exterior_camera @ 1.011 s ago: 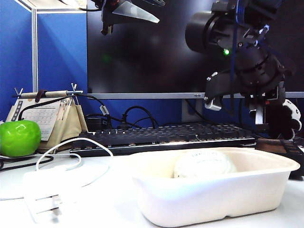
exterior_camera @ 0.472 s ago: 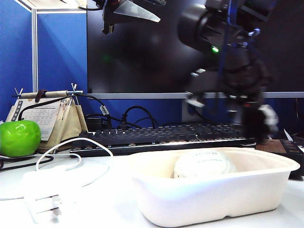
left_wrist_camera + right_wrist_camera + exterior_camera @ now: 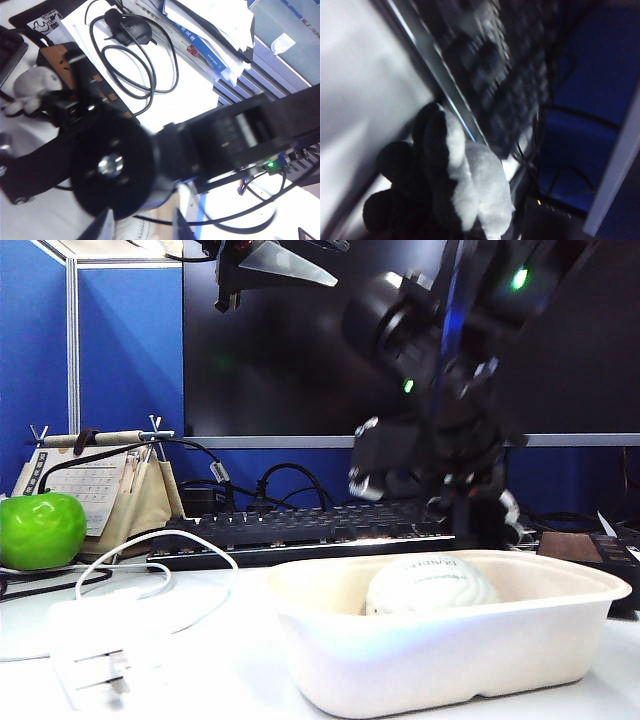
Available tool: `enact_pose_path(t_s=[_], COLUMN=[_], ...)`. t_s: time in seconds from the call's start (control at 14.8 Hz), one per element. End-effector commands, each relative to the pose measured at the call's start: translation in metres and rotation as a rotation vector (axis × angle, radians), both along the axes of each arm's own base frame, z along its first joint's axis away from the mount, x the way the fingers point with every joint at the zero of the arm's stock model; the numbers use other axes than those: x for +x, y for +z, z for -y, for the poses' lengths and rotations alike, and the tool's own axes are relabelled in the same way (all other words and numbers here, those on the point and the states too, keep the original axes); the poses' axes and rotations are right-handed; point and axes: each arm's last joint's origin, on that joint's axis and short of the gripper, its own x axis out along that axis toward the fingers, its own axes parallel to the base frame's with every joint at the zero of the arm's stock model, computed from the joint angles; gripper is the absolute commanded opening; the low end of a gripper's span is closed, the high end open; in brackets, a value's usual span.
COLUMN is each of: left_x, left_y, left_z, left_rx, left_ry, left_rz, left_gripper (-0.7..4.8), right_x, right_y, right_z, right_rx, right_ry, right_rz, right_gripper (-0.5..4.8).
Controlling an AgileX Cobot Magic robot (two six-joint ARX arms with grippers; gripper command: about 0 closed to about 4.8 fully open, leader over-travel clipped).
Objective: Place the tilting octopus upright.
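Observation:
The octopus (image 3: 475, 185) is a pale grey-white plush, and my right gripper (image 3: 470, 231) is shut on it, with its dark underside and stubby tentacles turned toward the camera. In the exterior view the right gripper (image 3: 482, 518) hangs just above the keyboard (image 3: 300, 525), behind the white tray (image 3: 330, 640); only a pale sliver of the octopus (image 3: 510, 512) shows beside the fingers. The left wrist view looks down on the right arm and the octopus (image 3: 32, 85). My left gripper (image 3: 275, 260) stays high at the top, open and empty, also seen as left gripper (image 3: 142, 230).
A rounded white faceless lump (image 3: 430, 585) lies in the tray. A green apple (image 3: 40, 530) and a desk calendar (image 3: 95, 485) stand at the left. A white charger with cable (image 3: 100, 640) lies in front. A monitor fills the back.
My right arm has swung left with the octopus, from the far right edge to above the keyboard behind the tray, and its wrist has turned. The left arm has kept still.

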Motion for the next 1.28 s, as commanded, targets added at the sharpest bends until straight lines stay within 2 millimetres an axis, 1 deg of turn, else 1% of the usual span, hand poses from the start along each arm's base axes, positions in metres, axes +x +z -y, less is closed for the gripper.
enact_pose_path(t_s=[0.07,0.27,0.88,0.94,1.01,1.08,1.28], left_x=[-0.001,-0.001,0.000,0.000,0.000,0.000,0.000], left_y=[0.003,0.003,0.003,0.003,0.003,0.003,0.003], left_z=[0.000,0.000,0.000,0.000,0.000,0.000,0.000], left_rx=[-0.011,-0.010,-0.012,-0.012,-0.012,-0.012,-0.012], left_ry=[-0.005,-0.005,-0.003,-0.003,-0.003,-0.003,-0.003], left_rz=[0.004,0.004,0.011,0.011,0.011,0.010,0.011], left_gripper=[1.61,1.61,1.61,1.61,1.61,1.61,1.61], right_x=[0.007,0.007,0.004,0.004,0.004,0.004,0.002], right_y=[-0.006,-0.015,-0.016,-0.016,-0.016,-0.016,-0.016], right_z=[-0.006,-0.008,-0.013,-0.013,-0.013,-0.013,-0.015], right_rx=[0.035,0.025,0.040,0.040,0.041,0.040,0.046], right_ry=[0.008,0.009,0.033,0.033,0.035,0.035,0.040], right_rz=[0.042,0.019,0.017,0.016,0.014,0.013,0.011], right_gripper=[-0.06,-0.06,-0.05,0.08,0.61,0.95,1.00])
